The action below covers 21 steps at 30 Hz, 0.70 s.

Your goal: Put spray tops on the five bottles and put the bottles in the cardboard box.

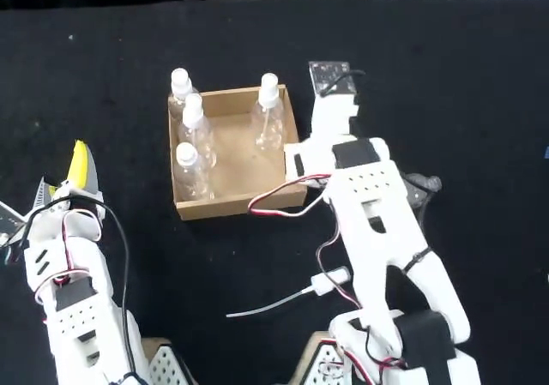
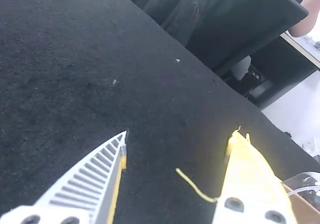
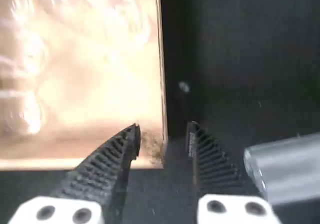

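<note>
At the middle of the black table (image 1: 446,59) the box (image 1: 236,203) is placed; four bottles (image 1: 196,128) with white tops are seen standing in it, three at its left side. Its right wall is straddled by the right gripper (image 3: 162,143), jaws spread, nothing pinched. Nearer the robot, by the right arm (image 1: 386,231), a spray top (image 1: 330,280) with tube is laid. Red and white wires (image 1: 283,205) are hung before the box. Well apart, the left gripper (image 2: 180,132) is held spread, empty
</note>
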Each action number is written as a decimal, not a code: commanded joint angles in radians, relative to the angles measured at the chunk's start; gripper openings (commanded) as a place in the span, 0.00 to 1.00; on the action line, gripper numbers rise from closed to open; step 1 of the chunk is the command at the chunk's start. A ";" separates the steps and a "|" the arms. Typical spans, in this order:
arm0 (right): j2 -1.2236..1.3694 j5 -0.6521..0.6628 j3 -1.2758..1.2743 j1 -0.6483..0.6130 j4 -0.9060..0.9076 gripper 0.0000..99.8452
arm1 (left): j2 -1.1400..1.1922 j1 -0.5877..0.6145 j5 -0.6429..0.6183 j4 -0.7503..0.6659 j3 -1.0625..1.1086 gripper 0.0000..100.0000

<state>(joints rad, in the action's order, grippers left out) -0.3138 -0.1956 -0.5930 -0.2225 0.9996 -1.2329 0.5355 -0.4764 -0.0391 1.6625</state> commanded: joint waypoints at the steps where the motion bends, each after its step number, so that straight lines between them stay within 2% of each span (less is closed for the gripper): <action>1: 0.018 -0.014 -0.004 -0.011 -0.117 0.11 | -0.003 -0.012 -0.005 -0.018 -0.021 0.30; 5: 0.090 -0.005 -0.031 -0.014 -0.180 0.11 | -0.003 -0.012 0.014 -0.018 -0.021 0.30; 21: 0.225 -0.002 -0.036 -0.011 -0.183 0.10 | -0.003 -0.013 0.043 -0.018 -0.019 0.30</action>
<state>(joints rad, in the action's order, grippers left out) -0.0821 -0.2018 -0.6345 -0.2225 0.8370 -1.2329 0.5355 -0.4396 -0.0391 1.6625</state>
